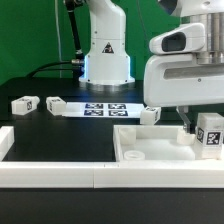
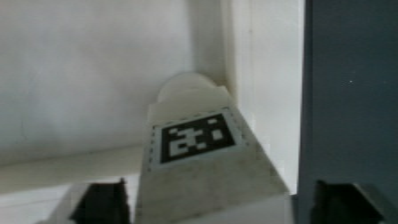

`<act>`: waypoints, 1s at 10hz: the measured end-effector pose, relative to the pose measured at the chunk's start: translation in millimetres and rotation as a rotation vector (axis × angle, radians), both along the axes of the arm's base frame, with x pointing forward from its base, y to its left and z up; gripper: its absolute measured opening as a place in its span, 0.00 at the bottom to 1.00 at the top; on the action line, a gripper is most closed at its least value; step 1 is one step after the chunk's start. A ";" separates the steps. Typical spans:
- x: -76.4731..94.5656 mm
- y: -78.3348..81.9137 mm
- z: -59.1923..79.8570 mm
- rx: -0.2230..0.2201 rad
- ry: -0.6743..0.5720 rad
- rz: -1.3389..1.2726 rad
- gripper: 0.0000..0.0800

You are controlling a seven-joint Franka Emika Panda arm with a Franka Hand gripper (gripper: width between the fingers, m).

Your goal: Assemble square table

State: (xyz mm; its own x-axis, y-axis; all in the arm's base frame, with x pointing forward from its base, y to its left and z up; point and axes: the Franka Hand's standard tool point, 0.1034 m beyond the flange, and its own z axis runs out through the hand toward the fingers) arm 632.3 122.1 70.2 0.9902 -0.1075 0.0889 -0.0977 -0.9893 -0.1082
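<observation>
The square table top, a white tray with a raised rim, lies at the exterior view's lower right. My gripper hangs over its right end, closing on an upright white tagged leg block. In the wrist view the leg runs from between my gripper down toward an inside corner of the top, its tag facing the camera. Whether the leg's far end touches the tray cannot be told. Three more leg blocks lie on the black table: two at the left, one behind the top.
The marker board lies flat in front of the robot base. Long white border rails run along the front and the left edge. Black table shows beside the top's rim.
</observation>
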 end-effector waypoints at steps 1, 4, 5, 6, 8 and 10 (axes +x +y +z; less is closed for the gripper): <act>0.0 0.0 -0.1 0.001 0.001 -0.004 0.48; 0.0 -2.6 -0.9 0.025 0.025 -0.237 0.37; 0.2 -3.5 -0.9 0.033 0.032 -0.308 0.37; 0.1 -5.2 -1.3 0.055 0.047 -0.447 0.37; -2.2 -5.9 -2.8 0.118 0.106 -0.812 0.37; -3.6 -7.7 -3.2 0.215 0.158 -1.120 0.37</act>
State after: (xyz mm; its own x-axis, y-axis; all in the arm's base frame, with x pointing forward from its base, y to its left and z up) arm 628.8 114.3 66.9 0.3284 -0.9318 -0.1546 -0.9377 -0.3020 -0.1721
